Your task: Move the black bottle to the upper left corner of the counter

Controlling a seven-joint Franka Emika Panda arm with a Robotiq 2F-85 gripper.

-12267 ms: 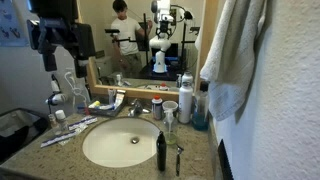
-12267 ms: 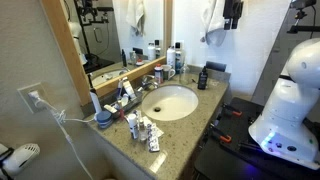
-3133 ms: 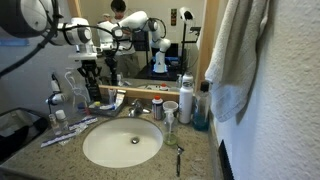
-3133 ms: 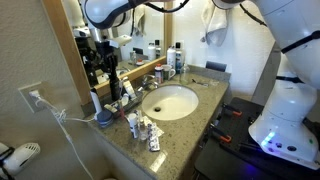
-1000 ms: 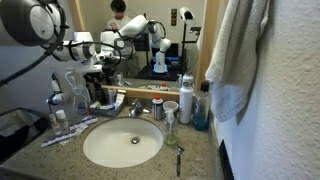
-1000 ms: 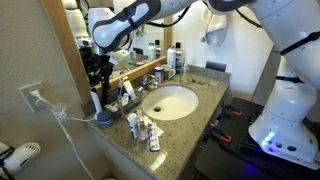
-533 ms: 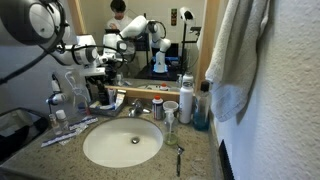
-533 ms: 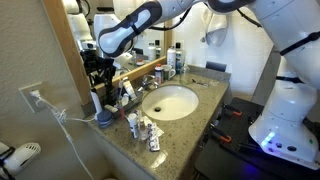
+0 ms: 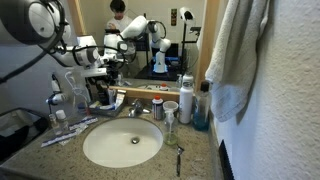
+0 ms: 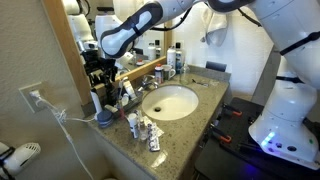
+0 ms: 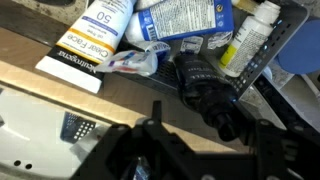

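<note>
The black bottle [image 11: 203,85] stands at the back left of the counter [image 9: 195,150], next to the mirror ledge. In the wrist view my gripper [image 11: 210,135] is right over it, its jaws spread wide on either side of the narrow cap with a gap on both sides. In both exterior views the gripper [image 9: 97,84] [image 10: 103,74] hangs low over that corner. There the bottle [image 9: 98,98] is a dark shape under the gripper, mostly hidden by it.
A sunscreen tube [image 11: 95,40], a toothpaste tube and a white bottle [image 11: 250,35] crowd round the black bottle. The oval sink [image 9: 122,143] and faucet [image 9: 135,108] sit mid-counter. A silver can [image 9: 185,100], a cup and a blue bottle [image 9: 200,112] stand at the far side. A towel [image 9: 235,50] hangs there.
The arm has moved far across and down over the back left corner. The gripper is now over the black bottle, which has moved there from the front right of the sink; nothing else has moved.
</note>
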